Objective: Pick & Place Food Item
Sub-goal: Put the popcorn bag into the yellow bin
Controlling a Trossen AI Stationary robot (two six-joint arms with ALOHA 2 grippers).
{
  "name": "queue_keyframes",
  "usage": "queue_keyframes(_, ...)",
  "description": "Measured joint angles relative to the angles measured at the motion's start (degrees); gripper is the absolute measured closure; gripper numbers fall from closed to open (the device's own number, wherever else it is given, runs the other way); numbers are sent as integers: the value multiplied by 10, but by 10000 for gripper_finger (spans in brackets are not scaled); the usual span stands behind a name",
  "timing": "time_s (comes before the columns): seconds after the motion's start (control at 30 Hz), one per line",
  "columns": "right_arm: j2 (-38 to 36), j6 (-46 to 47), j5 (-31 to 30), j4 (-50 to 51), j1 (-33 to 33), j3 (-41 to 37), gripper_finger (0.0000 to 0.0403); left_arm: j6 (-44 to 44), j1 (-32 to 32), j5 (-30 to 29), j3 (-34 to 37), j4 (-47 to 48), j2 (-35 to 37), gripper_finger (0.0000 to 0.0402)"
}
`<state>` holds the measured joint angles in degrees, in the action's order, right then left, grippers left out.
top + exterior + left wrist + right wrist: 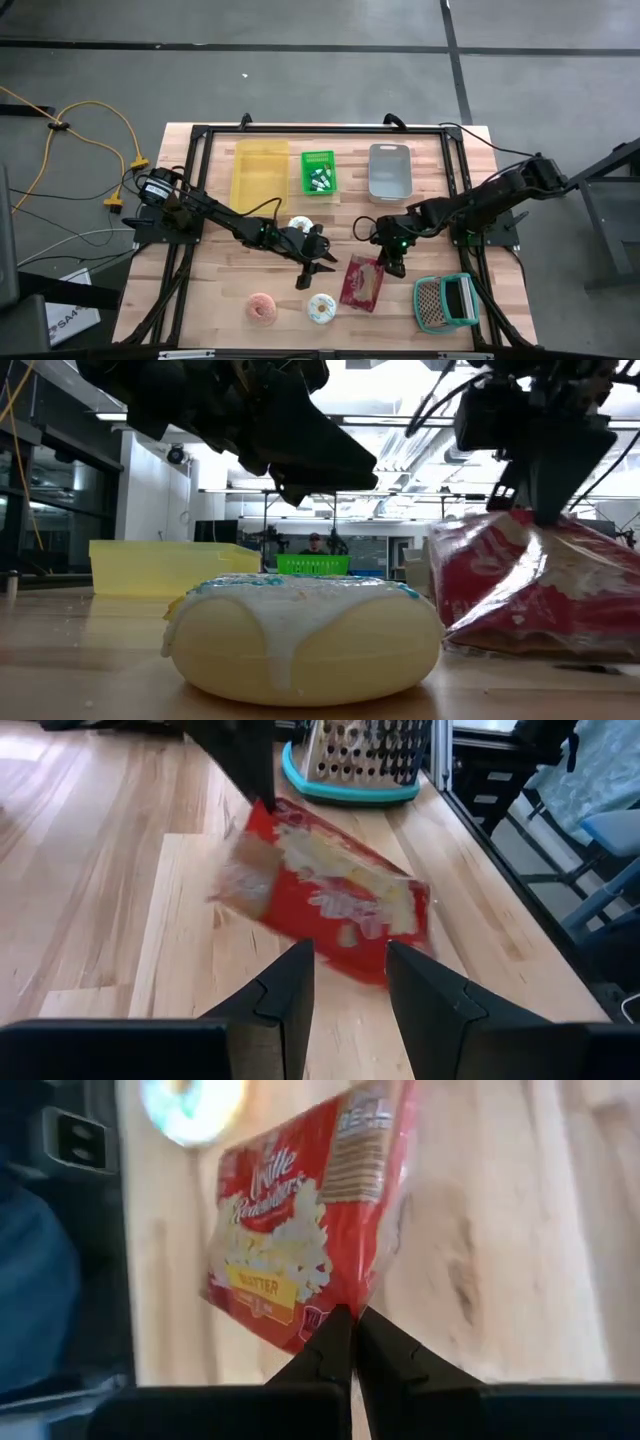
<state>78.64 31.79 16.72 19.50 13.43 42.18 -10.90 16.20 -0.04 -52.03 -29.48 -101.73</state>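
A red popcorn bag (362,283) lies near the table's front middle. My right gripper (392,262) is shut on its far right corner, as its own wrist view shows (353,1330). My left gripper (318,272) hovers open just left of the bag, with nothing between its fingers (350,990), which point at the bag (330,895). A white-iced donut (322,308) and a pink donut (263,308) rest flat on the table near the front edge. My right gripper pinches the bag's corner (350,1302) between its two shut fingers. The fingers slant down onto it from above and from the table's right. That corner (262,810) is raised, the bag tilts, and its lower end (520,645) rests on the table.
A yellow bin (260,170), a green basket (318,172) and a grey bin (390,170) stand along the far side. A grater with a teal frame (446,302) lies at the front right. A small white item (299,224) sits by my left arm.
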Motion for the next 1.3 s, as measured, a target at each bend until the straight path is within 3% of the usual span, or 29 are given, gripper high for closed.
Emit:
queue_keyframes(0.5,-72,-15,-38,5,8,0,401,-5,-1,0,0,-17,0,280)
queue_keyframes(1.3,-71,-11,-62,-4,46,0,401,-31,-4,0,0,-32,0,280)
